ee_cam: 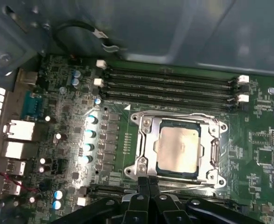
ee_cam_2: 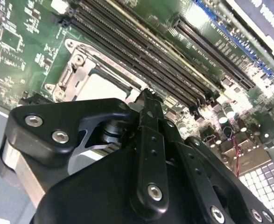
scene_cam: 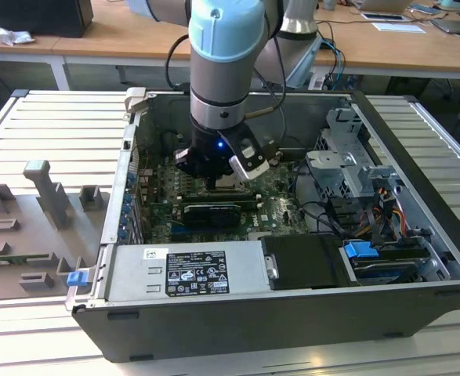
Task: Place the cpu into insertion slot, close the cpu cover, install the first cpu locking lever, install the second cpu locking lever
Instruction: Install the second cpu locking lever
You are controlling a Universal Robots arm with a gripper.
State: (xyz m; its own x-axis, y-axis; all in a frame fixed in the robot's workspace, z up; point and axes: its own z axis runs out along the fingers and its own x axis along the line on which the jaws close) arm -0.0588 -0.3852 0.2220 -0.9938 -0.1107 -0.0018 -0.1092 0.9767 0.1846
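cpu: sitting flat in the socket already, pale silver face up (ee_cam: pixel 176 148). In the second wrist view you only catch a pale patch of it (ee_cam_2: pixel 101 87) past the black finger links.

insertion slot: the square socket on the green board (ee_cam: pixel 71 116), cpu seated inside it, so that step looks done.

cpu cover: shiny metal frame (ee_cam: pixel 146 142) lying down flat around the chip, with the cpu face showing through its window. Screws at the corners. Looks closed, though I can't tell if it's latched.

locking levers: a thin metal rod runs along the 6 o'clock edge of the socket frame (ee_cam: pixel 186 187), just past the fingertips. Can't tell if it's hooked under anything.

pincer: fingertips pressed together, no visible gap (ee_cam: pixel 149 181), parked right at the 6 o'clock edge of the cover in the first wrist view, at or just beside the frame edge. Doesn't seem to have hold of anything, but the very tips are hard to read. In the exterior view it's down inside the case (scene_cam: pixel 218 176) over the board.

memory slots: four long black ones (ee_cam: pixel 172 81) running side by side at 12 o'clock of the socket, white clips on the ends.

pc case: open grey tower lying on its side (scene_cam: pixel 214 337) on the slatted tabletop (scene_cam: pixel 49 117), drive cage and cables toward 3 o'clock.
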